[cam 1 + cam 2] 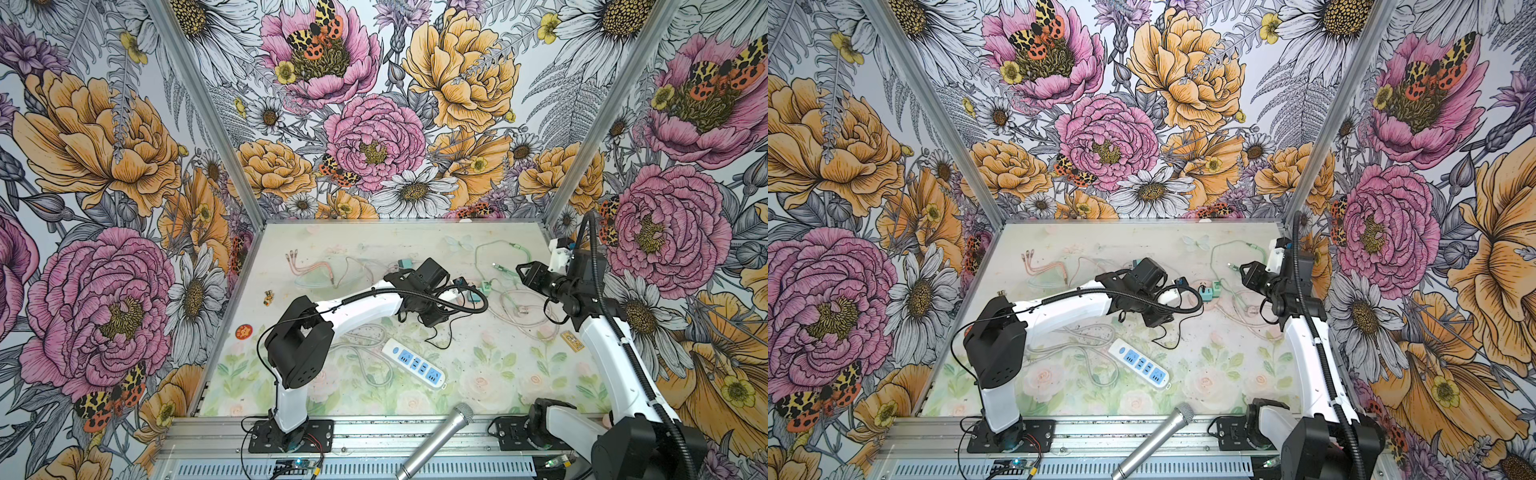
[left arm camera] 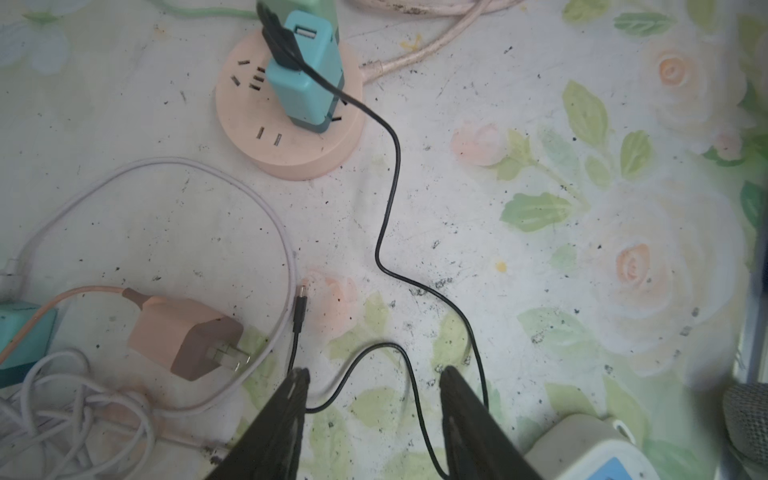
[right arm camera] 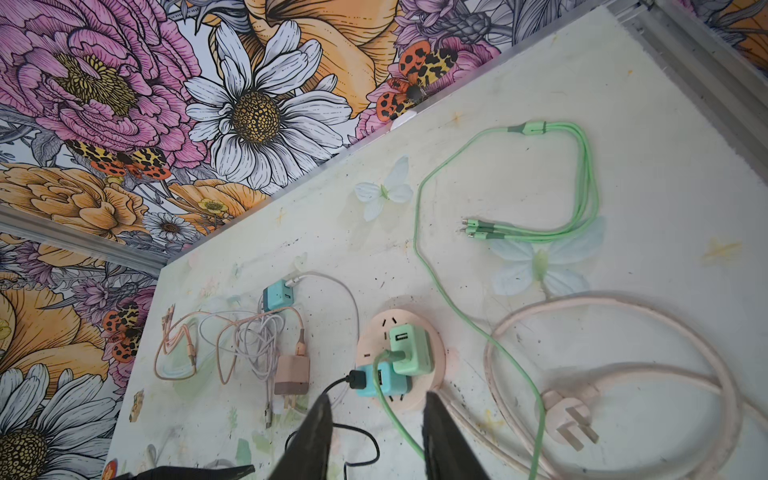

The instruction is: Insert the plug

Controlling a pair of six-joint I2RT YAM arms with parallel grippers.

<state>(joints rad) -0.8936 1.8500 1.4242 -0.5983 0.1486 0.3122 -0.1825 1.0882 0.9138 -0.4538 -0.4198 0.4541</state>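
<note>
Insertion looks finished for one plug, as I judge it: the teal plastic cube charger stands prongs-down in the round peach plastic socket hub, beside a pale green cube charger in the same hub. A thin black cable runs from the teal one's port across the floral bench and passes under my left gripper, which hovers with its jaws apart and nothing between them. My right gripper hangs near the hub, jaws likewise parted and empty. A dusty-pink cube charger lies on its side near the hub, two metal prongs bare. If that one is next, I would need to take it by its flat sides, turn the prongs down and line them up with a free pair of slots
</note>
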